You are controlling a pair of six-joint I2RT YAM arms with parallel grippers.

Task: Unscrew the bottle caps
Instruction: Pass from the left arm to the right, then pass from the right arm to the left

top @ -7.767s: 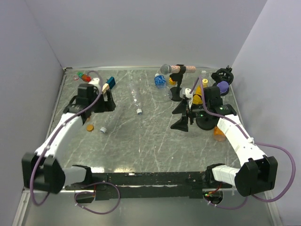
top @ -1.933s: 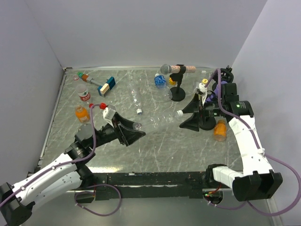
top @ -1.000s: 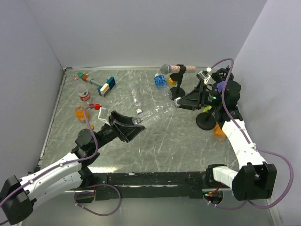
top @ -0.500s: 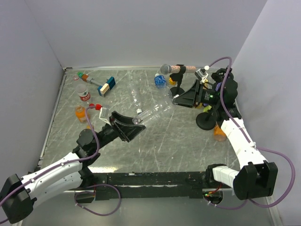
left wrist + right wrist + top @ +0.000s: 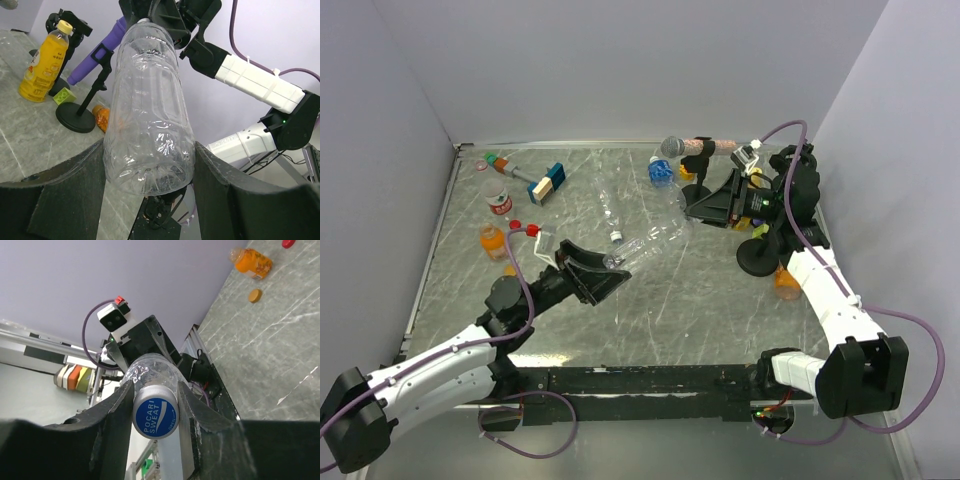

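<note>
Bottle in grip: one clear ribbed plastic bottle (image 5: 650, 240), aloft over centre of grey marbled table (image 5: 700, 320). Left gripper (image 5: 150, 172) clamped on its base; right gripper (image 5: 156, 396) clamped on its single blue-topped screw cap (image 5: 155, 418). Two squat orange bottles (image 5: 494, 241) (image 5: 783, 283) sit left and right.

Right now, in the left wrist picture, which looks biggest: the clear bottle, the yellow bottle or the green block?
1. Clear bottle, though it sits right at the camera, which makes it look extra big.
2. Yellow bottle.
3. Green block.
</note>
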